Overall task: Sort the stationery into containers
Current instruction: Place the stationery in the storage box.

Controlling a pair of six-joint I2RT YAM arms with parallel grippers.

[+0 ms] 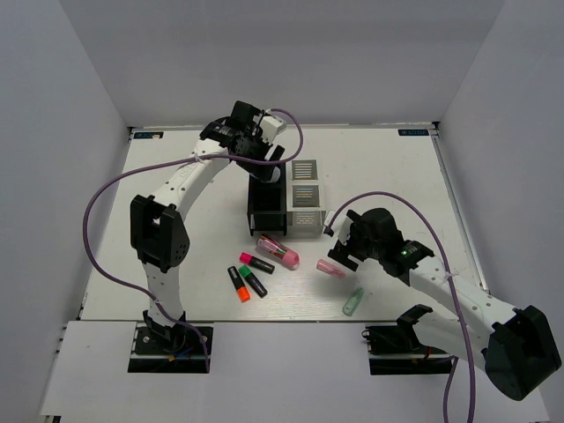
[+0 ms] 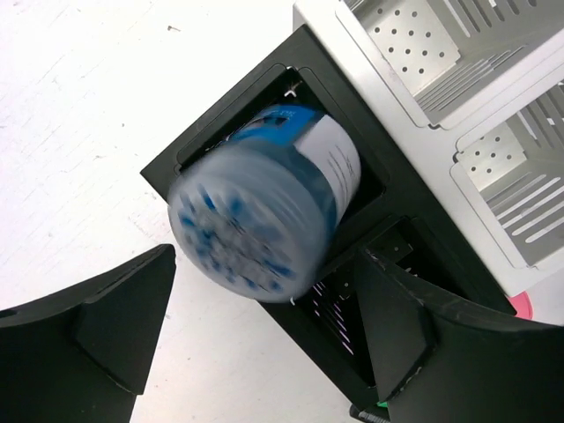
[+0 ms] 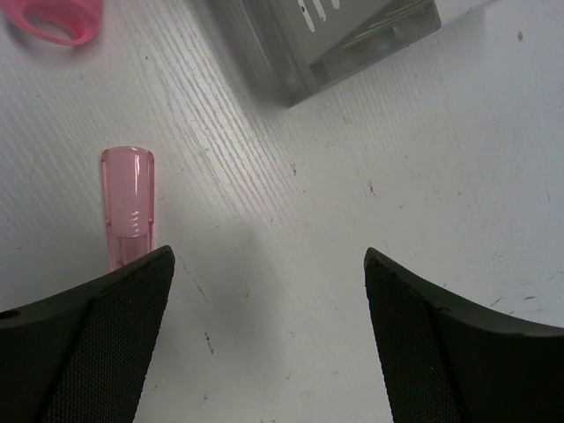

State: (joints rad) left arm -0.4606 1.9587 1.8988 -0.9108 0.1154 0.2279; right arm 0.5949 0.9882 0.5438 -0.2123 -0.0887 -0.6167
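**Fingers spread wide on both arms, tub tipped at a black bin**

Closest to the lens in your left wrist view is the left gripper (image 2: 264,339). Its two black fingers sit far apart and neither touches anything, so it's wide open. Just past them the blue-white tub (image 2: 260,211) leans at the mouth of a black bin (image 2: 211,110). Its long axis runs lower left to upper right in that view. The round dotted end faces the camera and is blurry, and the labelled end pokes into the bin. Can't tell if it's resting on the rim. The white bins (image 2: 414,44) sit right up against the black ones.

Same deal with your right gripper (image 3: 269,339): jaws parted, bare table (image 3: 352,176) between them. The small pink piece (image 3: 128,203) lies flat just ahead of the finger on the view's left. Its long axis points straight away from the camera, rounded tip farthest, near end hidden behind that finger. Nothing's gripping it.

From the top camera, the pink capsule case (image 1: 278,251) lies diagonally just in front of the bins. Near it:
- pink highlighter (image 1: 257,263), coloured end pointing left
- green highlighter (image 1: 253,280), coloured end up-left
- orange highlighter (image 1: 238,284), coloured end toward the arm bases

The pale-green tube (image 1: 353,301) lies on a diagonal, well apart from those, near the table's front edge.
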